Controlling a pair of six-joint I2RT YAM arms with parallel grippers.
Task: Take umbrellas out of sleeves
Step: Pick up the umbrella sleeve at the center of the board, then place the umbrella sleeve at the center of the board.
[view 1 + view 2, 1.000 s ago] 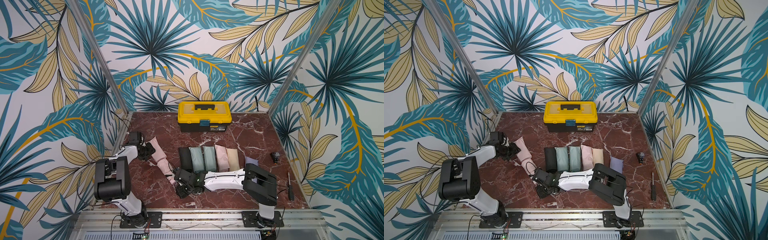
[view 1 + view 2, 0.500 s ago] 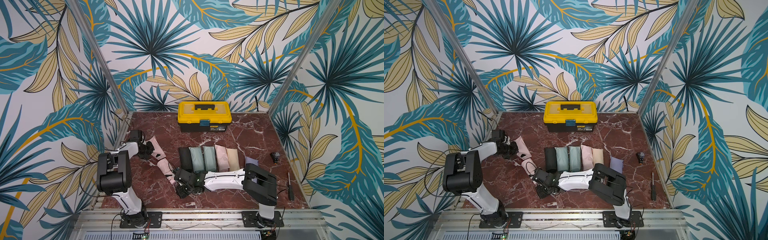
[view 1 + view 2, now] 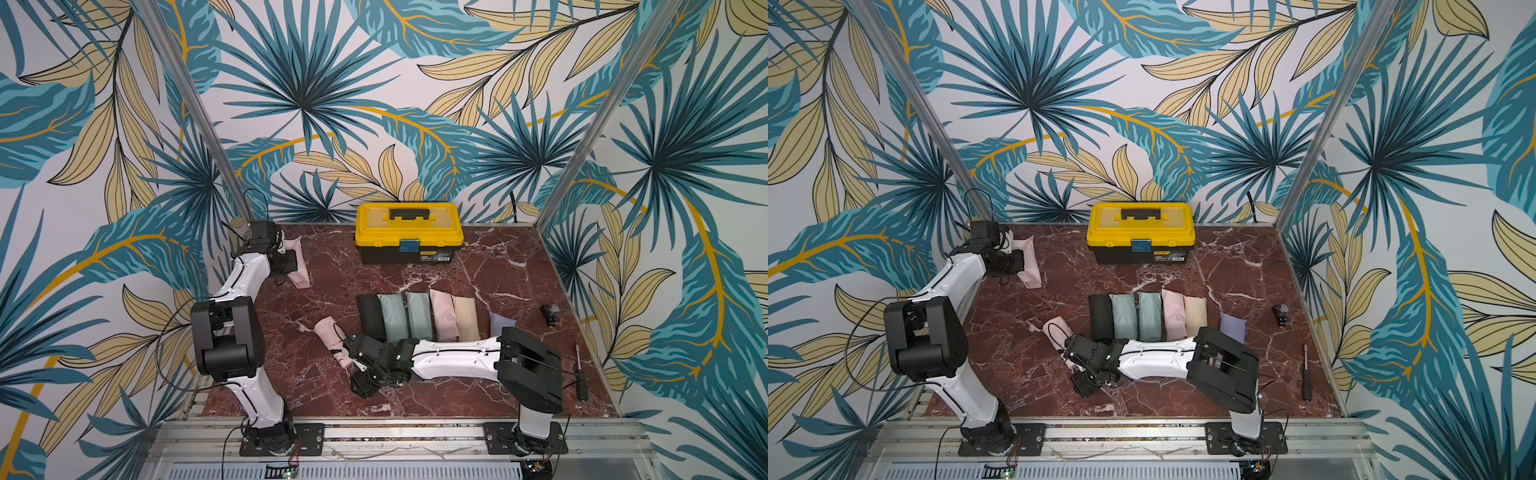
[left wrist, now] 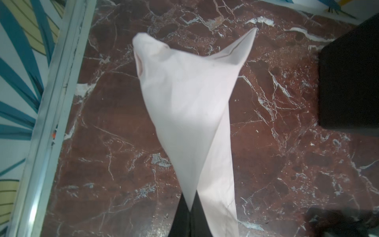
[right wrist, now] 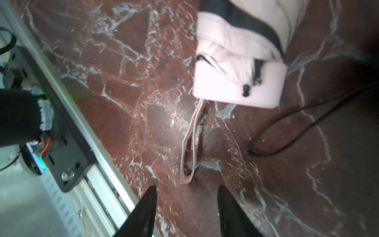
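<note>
**A:** How do things lie on the marble table [image 3: 498, 266]?

**B:** Five sleeved umbrellas [image 3: 417, 318] lie in a row mid-table. The left gripper [image 3: 288, 262] pinches the empty pink sleeve [image 4: 184, 98] near the back-left corner. I'd drop it there, clear of the row.

**A:** And the right gripper [image 5: 186, 188]?

**B:** Jaws apart, empty, just short of the bare pink umbrella [image 5: 238, 82]. Keep clear of its wrist loop [image 5: 188, 143] when pulling away.

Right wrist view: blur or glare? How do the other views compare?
Right wrist view: soft throughout, pink umbrella handle smeared, a glare patch on the marble table beside the wrist loop. Left wrist view: pink sleeve slightly blurred, marble veins crisp. Both top views: sharp, evenly lit, soft shadows only.
</note>
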